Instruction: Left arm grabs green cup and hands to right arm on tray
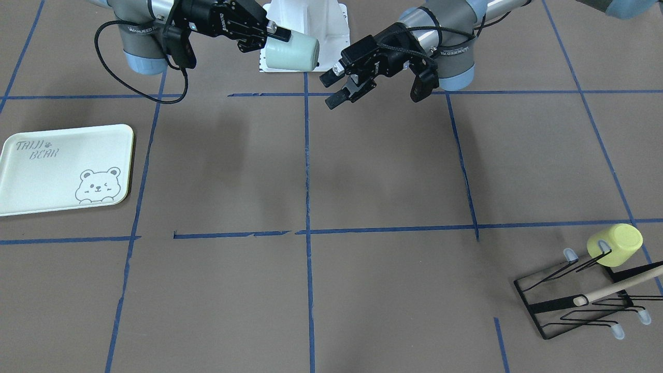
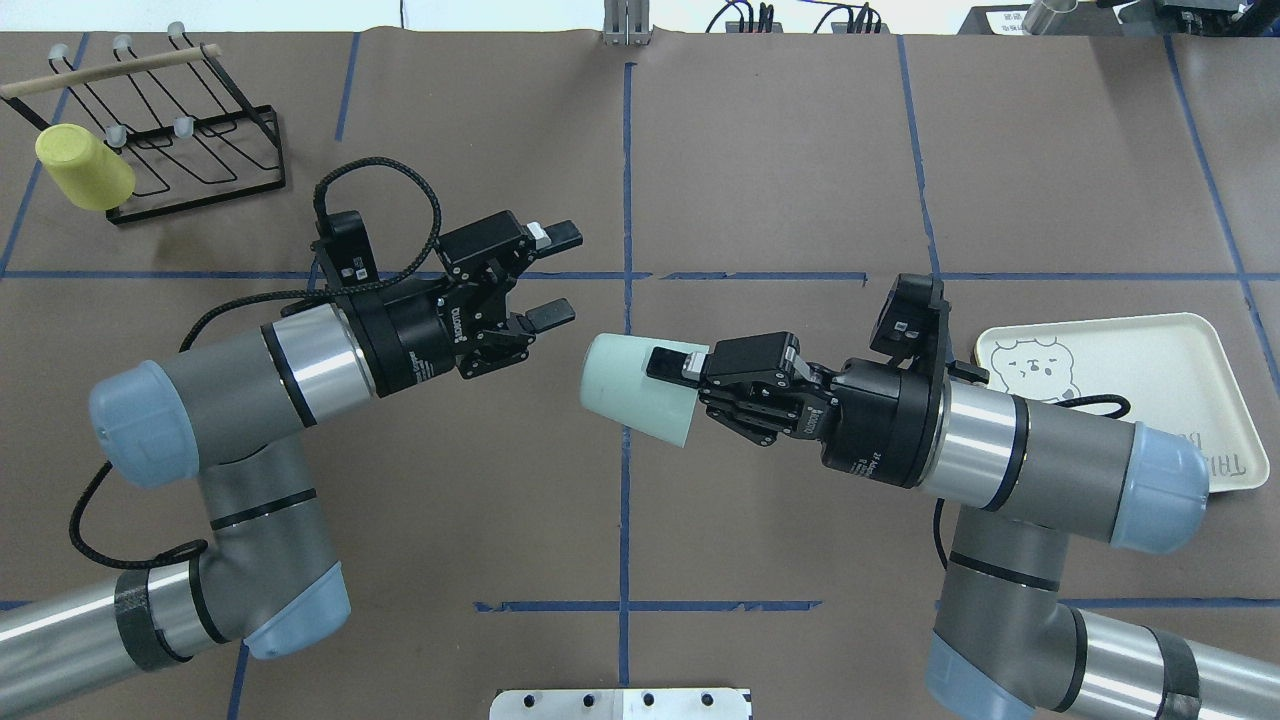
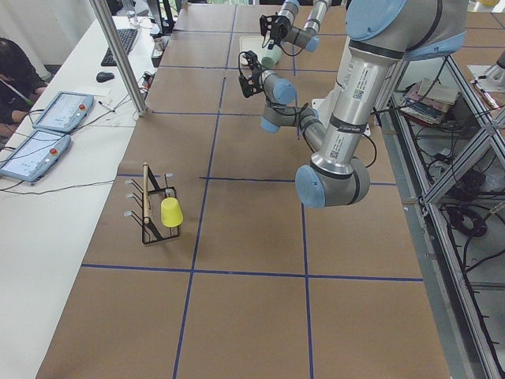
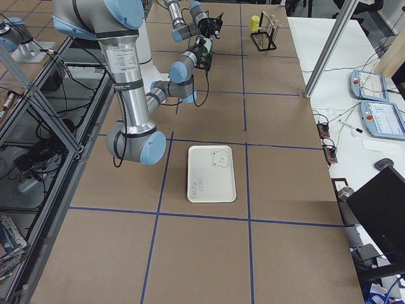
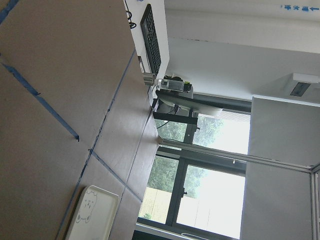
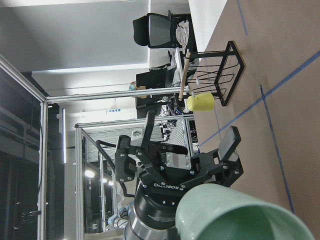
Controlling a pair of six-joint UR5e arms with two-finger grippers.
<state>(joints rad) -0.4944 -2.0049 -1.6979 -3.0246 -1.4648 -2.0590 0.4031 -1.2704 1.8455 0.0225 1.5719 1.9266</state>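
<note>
Though the right wrist view shows the green cup point(image 6: 240, 215) close up, pinched by the right hand point(image 2: 668, 385) in mid-air, and the left hand point(image 6: 190, 127) spread empty beyond, overhead adds the tray point(image 2: 1200, 370) on the bench point(image 2: 800, 150).

Pale green cup point(image 2: 630, 395); yellow cup point(image 2: 83, 168); cream tray point(image 1: 46, 186), grey bear point(image 1: 98, 185); brown table point(image 1: 388, 171), blue tape point(image 1: 306, 171)

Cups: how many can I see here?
2. The green cup is held sideways in mid-air by the right claw; the yellow cup hangs on the black wire rack at the robot's far left. None seems hidden.
</note>
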